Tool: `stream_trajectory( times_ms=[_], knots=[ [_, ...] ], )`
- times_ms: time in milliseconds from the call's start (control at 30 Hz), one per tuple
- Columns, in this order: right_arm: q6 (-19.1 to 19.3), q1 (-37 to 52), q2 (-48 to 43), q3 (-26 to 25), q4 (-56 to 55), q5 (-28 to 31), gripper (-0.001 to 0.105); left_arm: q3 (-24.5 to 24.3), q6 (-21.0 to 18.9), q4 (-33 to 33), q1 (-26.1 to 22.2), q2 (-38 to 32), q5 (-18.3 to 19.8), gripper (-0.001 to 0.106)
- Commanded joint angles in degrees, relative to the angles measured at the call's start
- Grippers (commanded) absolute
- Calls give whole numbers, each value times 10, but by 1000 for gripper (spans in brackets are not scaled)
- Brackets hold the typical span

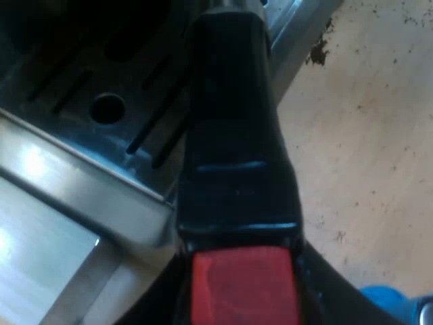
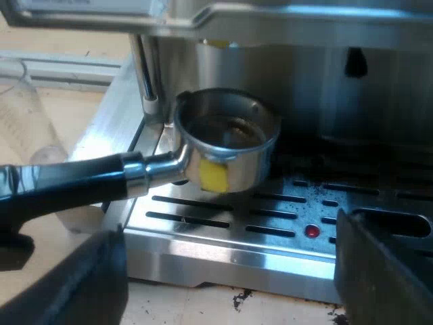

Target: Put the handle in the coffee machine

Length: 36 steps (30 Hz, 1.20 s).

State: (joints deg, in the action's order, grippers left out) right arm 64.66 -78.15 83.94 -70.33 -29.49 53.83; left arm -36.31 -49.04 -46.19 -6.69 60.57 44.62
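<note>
The left gripper (image 1: 243,298) is closed on the holder (image 2: 226,145), its jaws pressed to either side of the handle (image 1: 233,156) at the red end (image 1: 243,288). The handle is taken to be stiff, glossy plastic, smooth enough to slip or twist between the jaws. A firm hold near the red end is judged sound, though the metal cup (image 2: 230,135), far ahead of the jaws, is expected to weigh the front down. The whole piece is judged rigid and not fragile, so force can be borne when it is turned into its seat

The right gripper (image 2: 230,264) is kept with its jaws wide apart and nothing between them. Beyond that gap the tray (image 2: 223,233) is seen. Above it the cup is held, apparently clear of the tray and under the front of the machine (image 2: 304,20), not yet locked in as far as can be judged. The cup is round bright steel, darkened inside, with a yellow mark (image 2: 213,176) on its wall, and is joined to the black handle by a steel neck. Just behind the cup a steam pipe (image 2: 144,68) hangs. Farther off, beside the handle, a glass (image 2: 20,101) stands. Past the left jaws, grounds (image 1: 318,51) are scattered on the table (image 1: 365,149)
</note>
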Motion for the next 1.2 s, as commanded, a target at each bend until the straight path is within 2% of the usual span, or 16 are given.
stream_trajectory(
  times_ms=[33,233,533,600,767,967,1033,1100,1133,1200],
  knots=[
    [6,-1,11,-1,21,17,66,-6,6,24,-2,10,47,0],
    [7,0,41,-1,53,44,66,-6,6,63,-2,38,55,0],
    [6,0,61,-1,62,43,66,-6,5,95,-2,61,60,0],
    [6,0,66,-1,71,74,64,-6,3,104,-2,65,64,0],
    [9,0,86,0,112,98,60,-6,1,112,-2,69,69,0],
    [16,0,100,42,204,109,60,-6,1,118,-2,91,69,0],
    [42,0,100,61,239,104,60,-6,1,123,-2,93,69,0],
    [98,0,102,85,309,97,60,-6,1,132,-2,93,69,0],
    [107,0,103,92,322,95,60,-6,1,134,-2,93,69,0],
    [158,4,103,118,401,89,60,-6,1,135,-2,93,69,0]
  ],
)
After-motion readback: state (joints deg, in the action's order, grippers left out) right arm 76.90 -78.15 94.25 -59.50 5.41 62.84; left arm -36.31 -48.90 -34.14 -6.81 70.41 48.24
